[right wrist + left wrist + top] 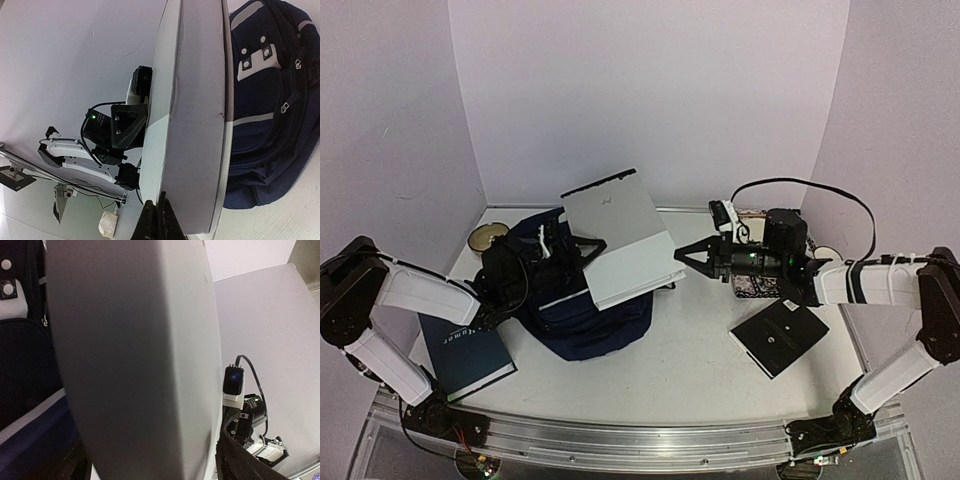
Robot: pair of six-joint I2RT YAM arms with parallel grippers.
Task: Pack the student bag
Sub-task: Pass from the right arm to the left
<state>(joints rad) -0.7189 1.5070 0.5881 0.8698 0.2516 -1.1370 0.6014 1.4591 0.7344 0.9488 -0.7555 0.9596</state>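
Student bag [590, 325], navy with white stripes and patches, lies on the table [690, 375] left of the middle, between the two arms. A flat pale-grey slab [620, 235], shaped like a closed laptop, is held tilted over the bag by the left gripper. Its far end is raised and its near right corner hangs past the bag's right side.

The left gripper [572, 248] reaches in from the left over the top of the bag, at the slab's left edge. In the left wrist view its dark fingers [240, 460] stand wide apart with the slab filling the space between them. They hold the slab.

The right gripper [680, 255] comes in from the right with its fingers pressed together. The tip sits against the slab's near right edge and holds nothing.

A dark hardcover book [470, 352] lies flat on the near left of the table, just beside the bag. A black square notebook [780, 337] lies on the near right, well apart from the bag. A small round bowl [487, 237] sits at the far left, near the wall.
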